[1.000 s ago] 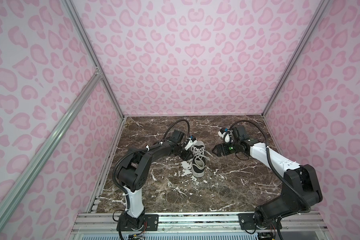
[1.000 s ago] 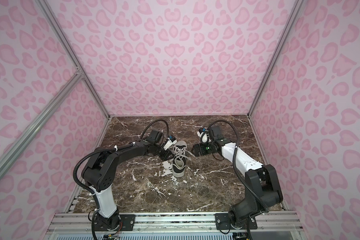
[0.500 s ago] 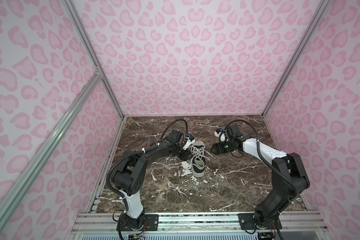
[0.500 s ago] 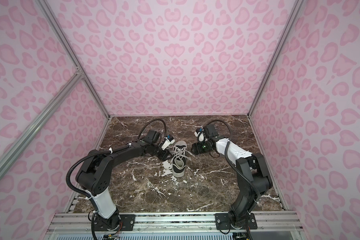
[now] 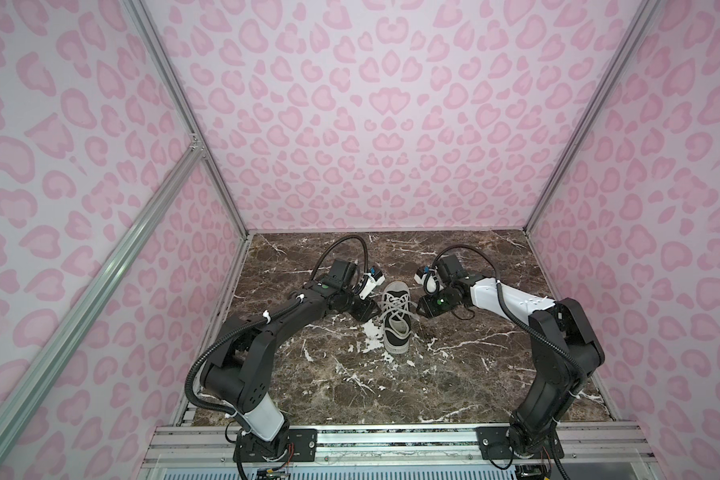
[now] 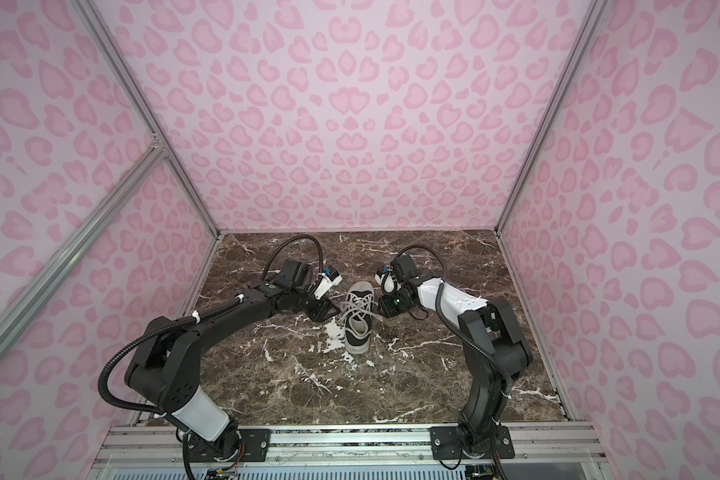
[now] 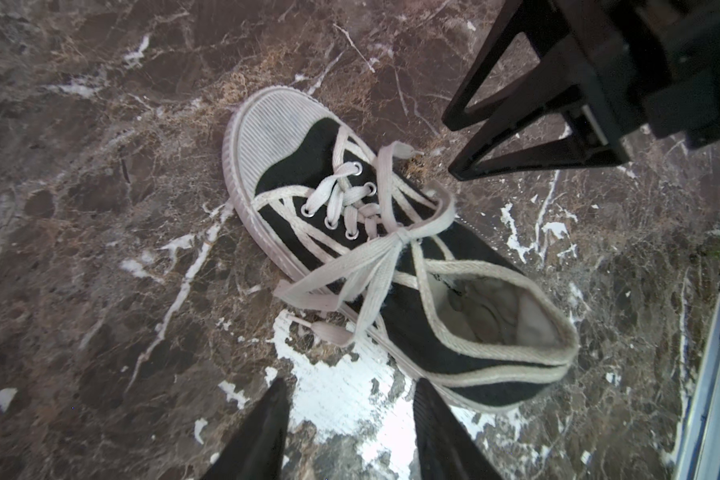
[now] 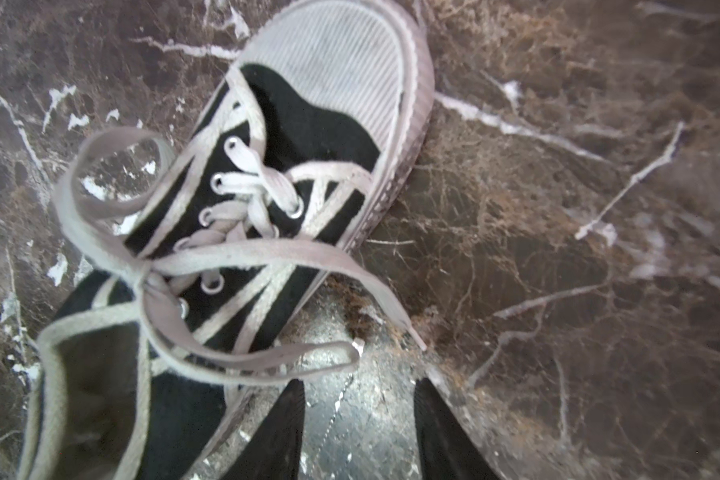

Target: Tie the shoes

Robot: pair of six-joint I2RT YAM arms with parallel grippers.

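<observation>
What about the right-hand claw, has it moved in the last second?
Yes. In both top views the right gripper has edged left, toward the shoe, which stayed put.

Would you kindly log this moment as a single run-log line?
black canvas sneaker with white toe cap: upright | off-white flat laces: tied in bow | left pincer: open, empty | right pincer: open, empty

I work in a small test booth, like one in a robot lab, not a home. Pink spotted walls (image 5: 371, 124) stand on the left, right and far sides. Shiny metal bars (image 5: 225, 195) hold the walls up at the corners. The surface (image 5: 350, 386) is brown with white cracks, like stone. At the near edge, my left arm (image 5: 283, 316) and my right arm (image 5: 512, 299) are bolted to a metal rail (image 5: 391, 440).
</observation>
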